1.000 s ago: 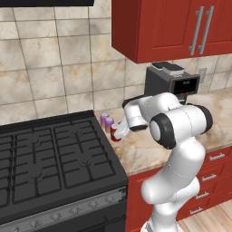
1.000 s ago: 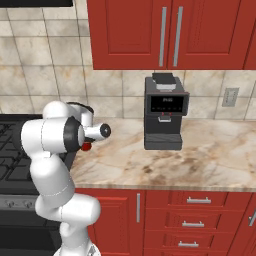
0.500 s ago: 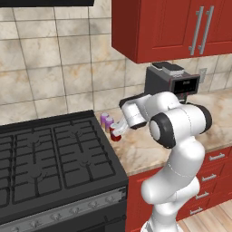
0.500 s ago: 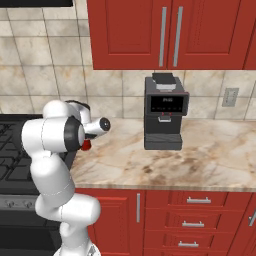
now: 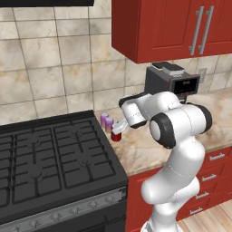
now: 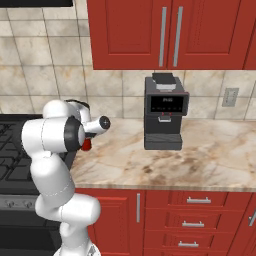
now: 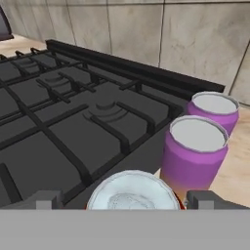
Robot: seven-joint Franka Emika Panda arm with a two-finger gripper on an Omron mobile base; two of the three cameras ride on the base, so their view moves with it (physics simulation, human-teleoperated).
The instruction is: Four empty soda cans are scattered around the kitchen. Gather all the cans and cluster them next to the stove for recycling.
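Note:
A red soda can (image 5: pixel 116 135) stands on the counter just right of the stove (image 5: pixel 50 158), with two purple soda cans (image 5: pixel 109 123) (image 5: pixel 104 118) close behind it. My gripper (image 5: pixel 119 128) hovers open right over the red can, its fingers on either side and not closed on it. In the hand view the red can's silvery top (image 7: pixel 132 191) lies between my fingertips (image 7: pixel 46 199), with the two purple cans (image 7: pixel 194 151) (image 7: pixel 215 109) beyond it along the stove's edge (image 7: pixel 63 117). A bit of the red can (image 6: pixel 86 144) peeks out beside my arm in the right base view.
A dark coffee machine (image 5: pixel 172 81) (image 6: pixel 164 112) stands on the beige counter (image 6: pixel 190 160) to the right. Red wall cabinets (image 5: pixel 172 27) hang above, and red drawers (image 6: pixel 200 220) sit below the counter.
My hand has lifted slightly and drawn back a little above the red can. The cans have not moved.

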